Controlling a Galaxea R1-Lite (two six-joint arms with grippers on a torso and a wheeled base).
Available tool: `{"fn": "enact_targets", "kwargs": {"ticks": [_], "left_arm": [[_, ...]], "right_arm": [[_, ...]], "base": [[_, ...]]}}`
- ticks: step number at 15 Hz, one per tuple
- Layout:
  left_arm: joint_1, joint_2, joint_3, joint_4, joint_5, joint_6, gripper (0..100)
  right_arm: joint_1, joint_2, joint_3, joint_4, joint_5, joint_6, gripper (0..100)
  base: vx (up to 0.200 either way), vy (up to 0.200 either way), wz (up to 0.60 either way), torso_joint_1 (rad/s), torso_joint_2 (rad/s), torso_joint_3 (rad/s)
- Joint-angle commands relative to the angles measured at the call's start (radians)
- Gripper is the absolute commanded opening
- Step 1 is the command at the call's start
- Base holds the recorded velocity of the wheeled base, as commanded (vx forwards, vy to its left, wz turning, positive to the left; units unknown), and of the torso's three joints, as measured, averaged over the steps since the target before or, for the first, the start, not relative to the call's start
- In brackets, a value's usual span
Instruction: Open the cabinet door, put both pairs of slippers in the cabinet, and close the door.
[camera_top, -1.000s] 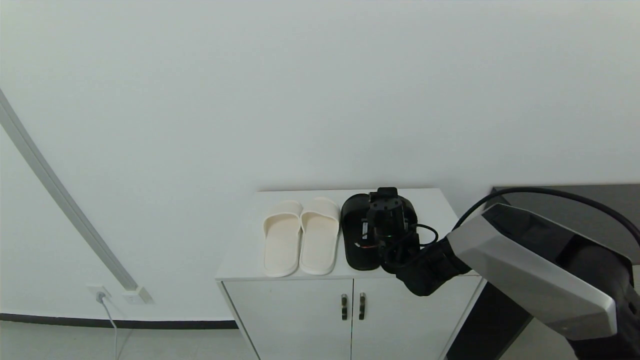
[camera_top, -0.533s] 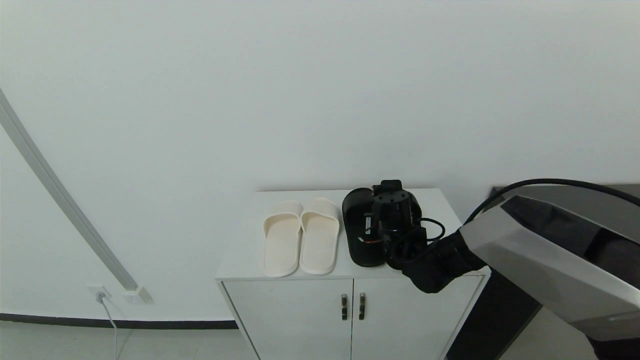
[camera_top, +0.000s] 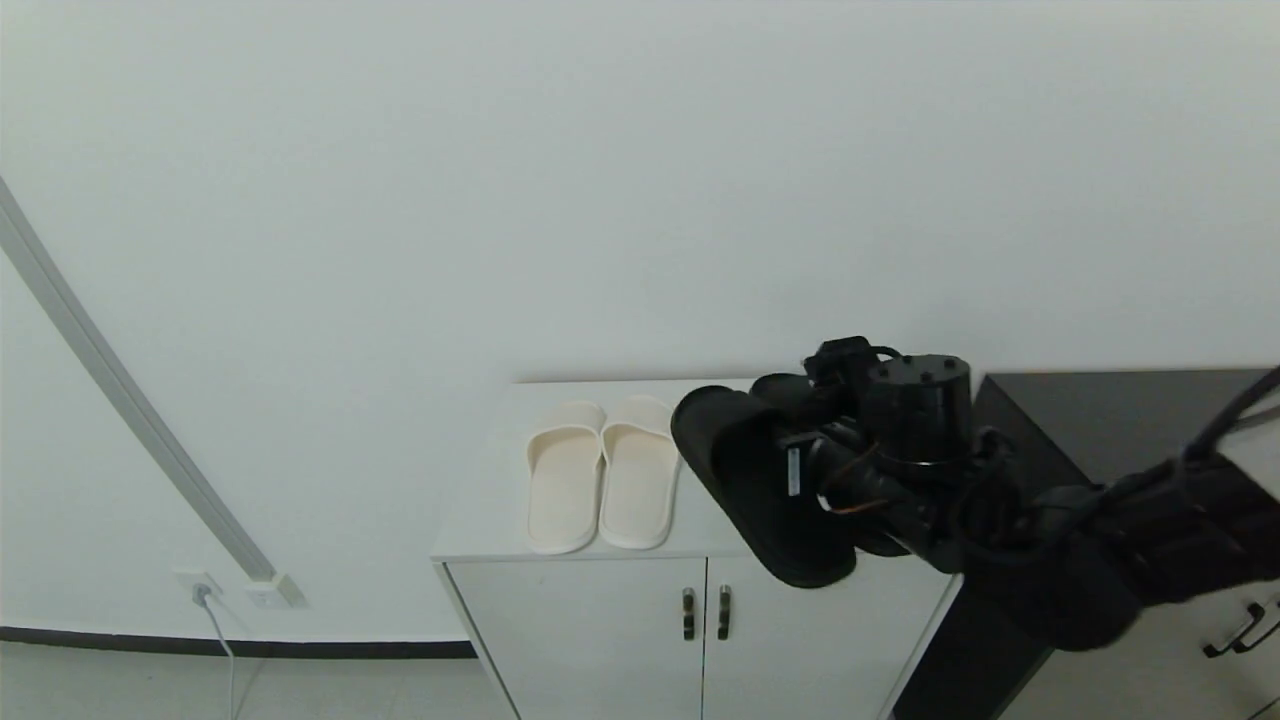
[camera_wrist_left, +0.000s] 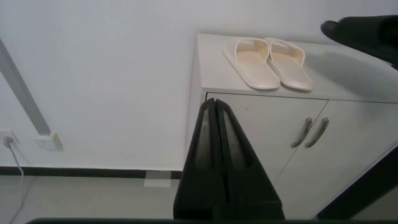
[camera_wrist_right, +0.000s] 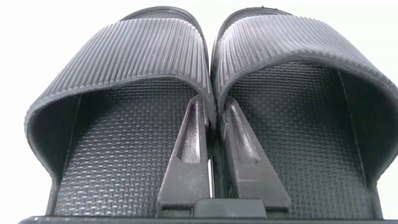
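Note:
My right gripper (camera_wrist_right: 212, 118) is shut on the black slippers (camera_wrist_right: 143, 68), pinching the two inner strap edges together. In the head view the black slippers (camera_top: 760, 490) hang tilted in the air over the front right part of the white cabinet's top (camera_top: 480, 520). The white slippers (camera_top: 600, 475) lie side by side on that top. Both cabinet doors (camera_top: 590, 640) are closed, with their handles (camera_top: 704, 612) at the middle. My left gripper (camera_wrist_left: 214, 106) is shut with nothing in it, low in front of the cabinet's left side, with the white slippers (camera_wrist_left: 267, 56) and the handles (camera_wrist_left: 313, 132) beyond it.
A dark surface (camera_top: 1130, 410) adjoins the cabinet on the right. A wall socket with a cable (camera_top: 200, 585) and a slanted grey conduit (camera_top: 100, 370) sit on the wall to the left. Open floor lies left of the cabinet.
My right arm has lifted the black slippers off the cabinet top and drawn them right and toward me; they now hang tilted. The white slippers have not moved.

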Motion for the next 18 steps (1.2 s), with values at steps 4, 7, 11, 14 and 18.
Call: {"fn": "enact_targets", "kwargs": {"ticks": [4, 7, 11, 14, 18], "left_arm": [[0.000, 0.001, 0.000, 0.000, 0.000, 0.001, 0], [0.000, 0.001, 0.000, 0.000, -0.001, 0.001, 0], [0.000, 0.001, 0.000, 0.000, -0.001, 0.001, 0], [0.000, 0.001, 0.000, 0.000, -0.001, 0.002, 0], [0.000, 0.001, 0.000, 0.000, -0.003, 0.004, 0]], "right_arm": [[0.050, -0.361, 0.277, 0.134, 0.254, -0.016, 0], [0.070, -0.361, 0.288, 0.134, 0.254, -0.016, 0], [0.082, -0.360, 0.292, 0.134, 0.253, -0.014, 0], [0.086, -0.360, 0.294, 0.134, 0.253, -0.014, 0], [0.085, -0.358, 0.296, 0.134, 0.250, -0.012, 0]], "base": [[0.000, 0.000, 0.00, 0.000, 0.00, 0.000], [0.000, 0.000, 0.00, 0.000, 0.00, 0.000], [0.000, 0.000, 0.00, 0.000, 0.00, 0.000], [0.000, 0.000, 0.00, 0.000, 0.00, 0.000], [-0.200, 0.000, 0.00, 0.010, 0.00, -0.002]]}}
